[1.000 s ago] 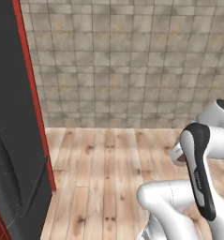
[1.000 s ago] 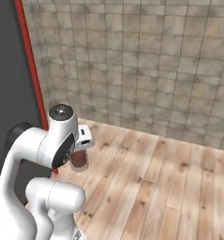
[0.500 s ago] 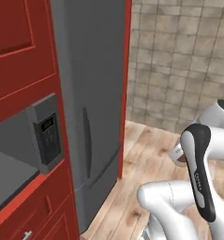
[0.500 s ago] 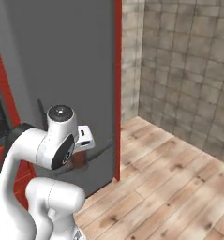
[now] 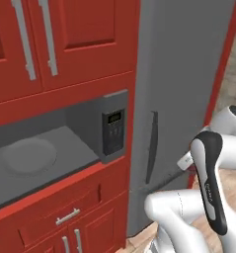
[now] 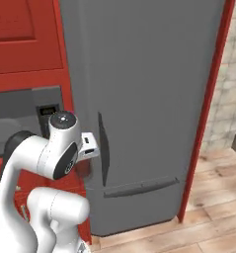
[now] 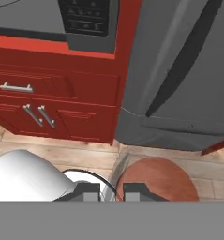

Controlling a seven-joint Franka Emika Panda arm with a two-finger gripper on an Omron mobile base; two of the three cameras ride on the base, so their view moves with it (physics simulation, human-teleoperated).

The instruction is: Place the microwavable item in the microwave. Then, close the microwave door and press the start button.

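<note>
in the hand view we saw the gripper (image 7: 111, 191) nearest to us, its two dark tips close together on the clear rim of the glass tumbler (image 7: 153, 180), so the jaws stood narrow and clamped on it. we looked straight down the tumbler's long axis: its round reddish-brown contents faced the camera and the axis ran along the gripper, toward the wooden floor (image 7: 52, 154); the bottom of the glass was cut off by the frame edge and its side walls were hard to make out. in the right base view a reddish blur just under the white hand was all we could tell of it, the arm hiding the rest. beyond stood red cabinets with a drawer (image 7: 43, 89) and bar handles, and beside them the grey refrigerator (image 6: 149, 99) with its dark vertical handle (image 6: 104, 153). farther up, in the left base view, the microwave (image 5: 50, 148) sat open to us, its grey interior bare around the round turntable plate (image 5: 29, 155). its control panel (image 5: 113, 131) showed a small greenish display and rows of buttons, but we could read no writing there.
</note>
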